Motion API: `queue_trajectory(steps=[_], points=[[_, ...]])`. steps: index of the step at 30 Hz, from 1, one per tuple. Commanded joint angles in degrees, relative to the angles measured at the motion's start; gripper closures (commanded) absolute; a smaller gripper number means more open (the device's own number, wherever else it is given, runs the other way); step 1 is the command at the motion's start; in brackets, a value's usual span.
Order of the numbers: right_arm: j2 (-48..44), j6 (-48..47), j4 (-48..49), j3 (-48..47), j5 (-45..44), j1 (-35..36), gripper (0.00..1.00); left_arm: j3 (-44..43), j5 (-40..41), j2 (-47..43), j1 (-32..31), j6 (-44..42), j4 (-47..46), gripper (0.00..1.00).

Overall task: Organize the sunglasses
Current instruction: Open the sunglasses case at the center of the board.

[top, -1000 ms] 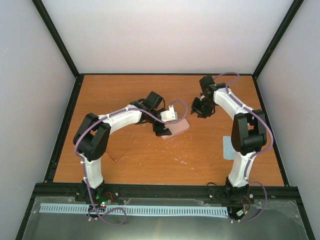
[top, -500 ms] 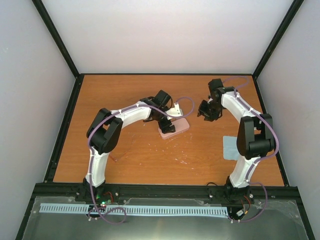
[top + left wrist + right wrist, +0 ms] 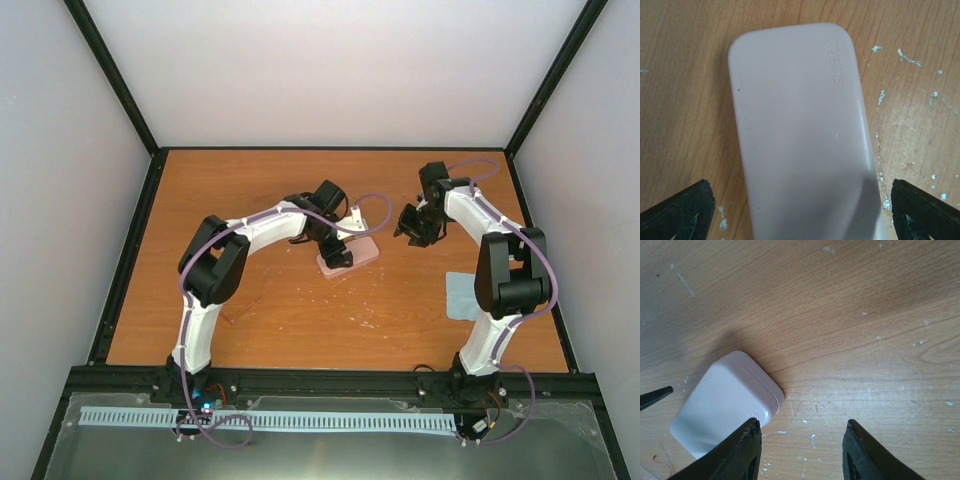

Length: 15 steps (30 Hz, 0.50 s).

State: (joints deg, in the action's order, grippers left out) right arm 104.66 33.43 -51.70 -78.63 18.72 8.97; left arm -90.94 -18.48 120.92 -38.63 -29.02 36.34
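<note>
The pale pink case [image 3: 352, 254] lies near the middle of the table [image 3: 300, 190], lid shut, with a seam running round its rounded end in the right wrist view. What it holds cannot be told. The left gripper [image 3: 336, 256] hangs right over it with its fingers [image 3: 680, 210] spread wide, one on each side of the case and clear of its walls, gripping nothing.

The right gripper [image 3: 412, 228] is off the case's far-right end. Its jaws are partly apart over bare wood with nothing between them, and one fingertip [image 3: 747, 440] sits just beside the case corner.

The sunglasses [image 3: 243, 303] lie loose on the wood toward the near-left corner, just right of the left arm's lower link and outside the case — faint against the grain.

A light blue cloth [image 3: 458, 296] lies flat by the right edge, partly behind the right arm.
</note>
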Motion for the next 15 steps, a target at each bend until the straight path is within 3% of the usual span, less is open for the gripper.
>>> queue_trajectory(steps=[1, 15], points=[[-0.86, -0.66, 0.64, 0.43, 0.62, -0.18, 0.56, -2.05, -0.64, 0.66, -1.27, 1.08, 1.7, 0.04], [-0.25, -1.09, 0.29, 0.35, 0.83, -0.29, 0.56, -1.17, 1.32, 2.21, -1.45, 0.45, -0.19, 0.01]])
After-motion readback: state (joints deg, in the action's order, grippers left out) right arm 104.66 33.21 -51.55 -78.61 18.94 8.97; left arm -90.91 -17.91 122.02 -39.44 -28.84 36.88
